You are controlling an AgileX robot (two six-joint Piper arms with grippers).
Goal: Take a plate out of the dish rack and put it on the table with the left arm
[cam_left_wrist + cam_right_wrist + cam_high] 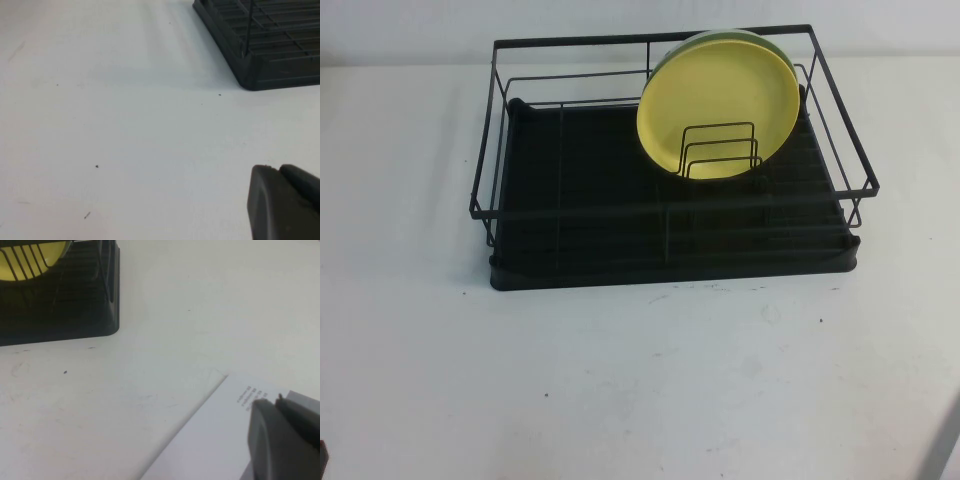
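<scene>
The yellow plate (718,103) is seen upright in the dish rack (670,200) at 1 o'clock, both grippers parked low over the tabletop (620,380), jaws closed; the mint-green plate (772,44) behind could be snagged if lifted carelessly.

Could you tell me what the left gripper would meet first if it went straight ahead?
Probably bare table, then the dish rack's near corner; depth is unclear. The left gripper sits low, short of it.
</scene>
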